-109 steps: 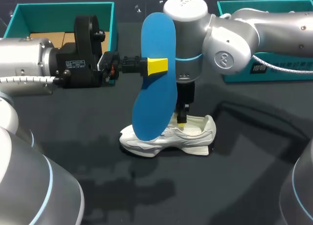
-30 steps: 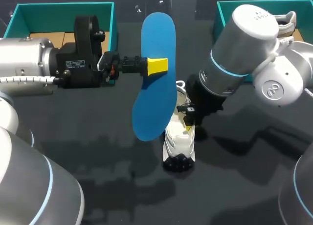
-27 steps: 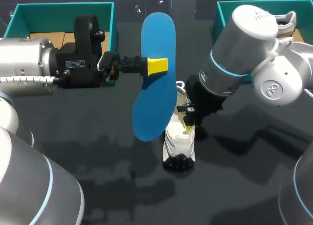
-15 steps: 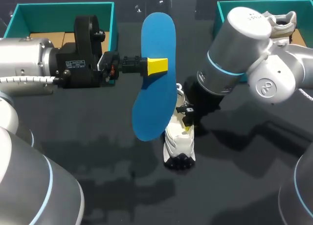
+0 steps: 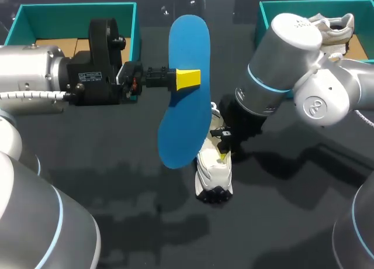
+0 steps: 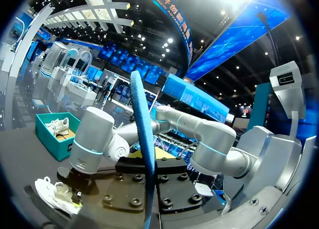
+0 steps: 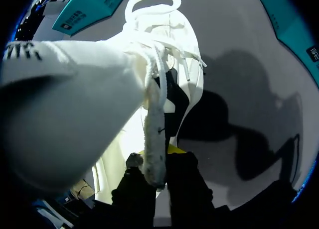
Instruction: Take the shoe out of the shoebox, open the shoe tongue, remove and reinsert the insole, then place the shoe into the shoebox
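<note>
my right gripper (image 5: 223,152) is staying clenched on the white sneaker (image 5: 214,169); in the right wrist view a strip of its upper is running down between my fingers. over the last few seconds i have been turning the sneaker on the table: it was lying crosswise with its toe to my left, and now its heel is pointing at the near edge, just below the blue insole (image 5: 186,105). in the last second it is barely shifting. my left gripper (image 5: 188,79) is still holding that insole upright, pinched at mid-length, unmoved. the removal is looking done to me, and i am lining the shoe up for reinsertion. the teal shoebox (image 5: 274,11) is waiting behind my right arm.
</note>
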